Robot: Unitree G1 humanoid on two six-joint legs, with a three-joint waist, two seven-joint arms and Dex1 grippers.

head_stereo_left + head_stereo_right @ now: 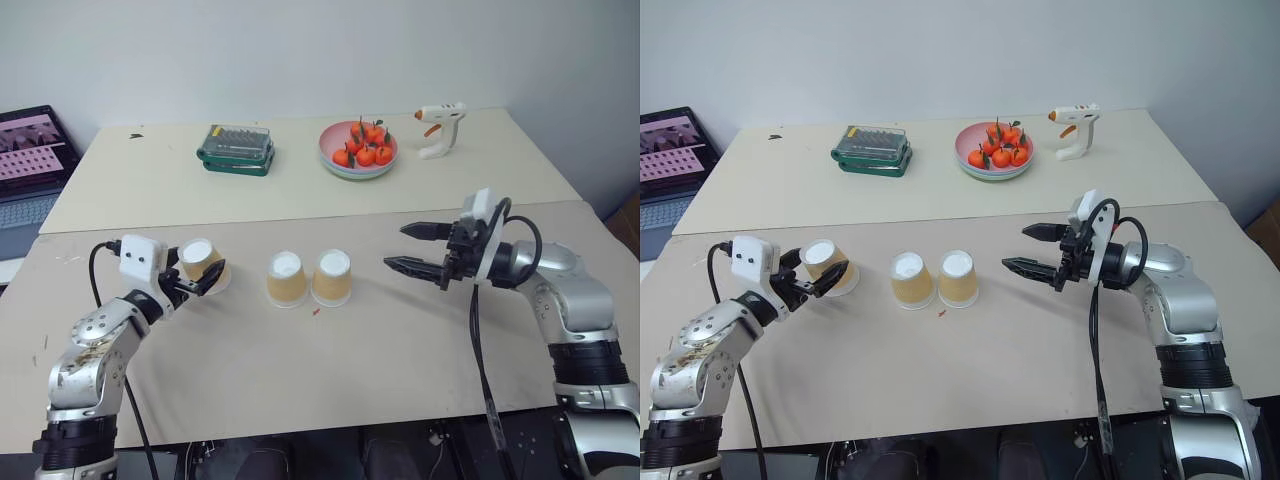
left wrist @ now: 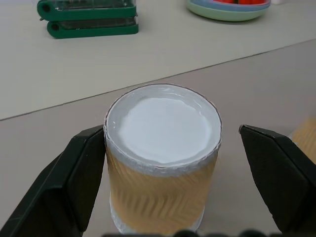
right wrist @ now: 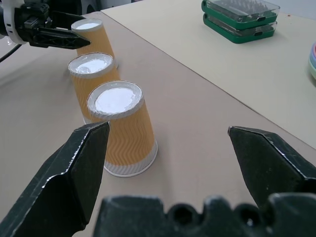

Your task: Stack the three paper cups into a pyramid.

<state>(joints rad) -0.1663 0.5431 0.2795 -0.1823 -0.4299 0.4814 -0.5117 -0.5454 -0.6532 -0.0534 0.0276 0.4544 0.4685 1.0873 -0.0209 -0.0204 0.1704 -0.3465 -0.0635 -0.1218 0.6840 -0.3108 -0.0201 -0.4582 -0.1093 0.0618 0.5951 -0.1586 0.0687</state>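
- Standing upside down on the tan table [image 1: 350, 370], white bases up, are the three paper cups — two just beside each other at the middle [image 1: 286, 278] [image 1: 332, 277], the third [image 1: 203, 264] apart on the robot's left.
- The left gripper [image 1: 199, 281] brackets that third cup, fingers wide; one finger [image 2: 84, 168] touches its side, the other stands clear.
- The right gripper [image 1: 412, 248] hangs near the middle pair, fingers wide, holding nothing.
- Behind: a pink fruit bowl [image 1: 358, 150], a green case [image 1: 236, 149], a glue gun [image 1: 440, 128].

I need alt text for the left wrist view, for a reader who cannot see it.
An upside-down paper cup stands on the table between the open fingers of the left claw. Behind it lie a green case and a bowl.
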